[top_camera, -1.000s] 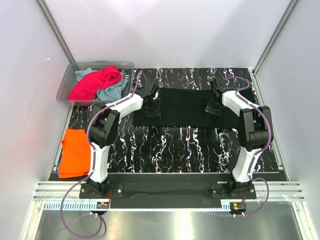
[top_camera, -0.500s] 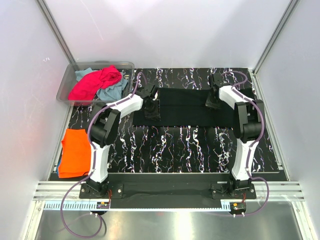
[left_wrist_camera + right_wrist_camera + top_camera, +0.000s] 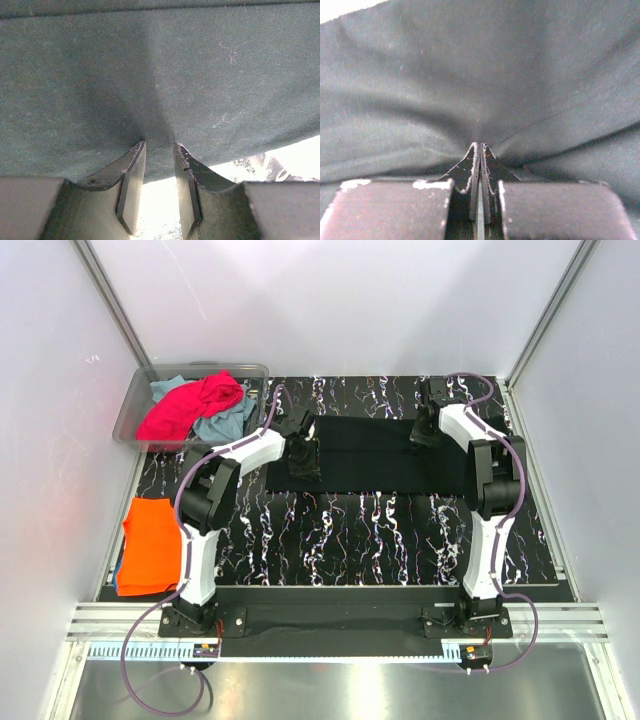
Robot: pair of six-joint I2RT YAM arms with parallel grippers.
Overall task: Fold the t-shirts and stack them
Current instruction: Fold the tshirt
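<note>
A large black t-shirt lies spread across the back middle of the table. My left gripper sits at its left part. In the left wrist view its jaws stand a little apart with nothing caught between them, and the cloth lies flat beyond the tips. My right gripper is at the shirt's back right part. There the jaws are pressed together on a pinch of black cloth, with creases fanning out from it.
A clear plastic bin at the back left holds a magenta-pink shirt and a teal one. A folded orange shirt lies at the left edge on a blue layer. Marbled table fronts the shirt.
My right gripper has moved toward the back of the table with its pinch of black cloth. The left gripper has stayed where it was.
</note>
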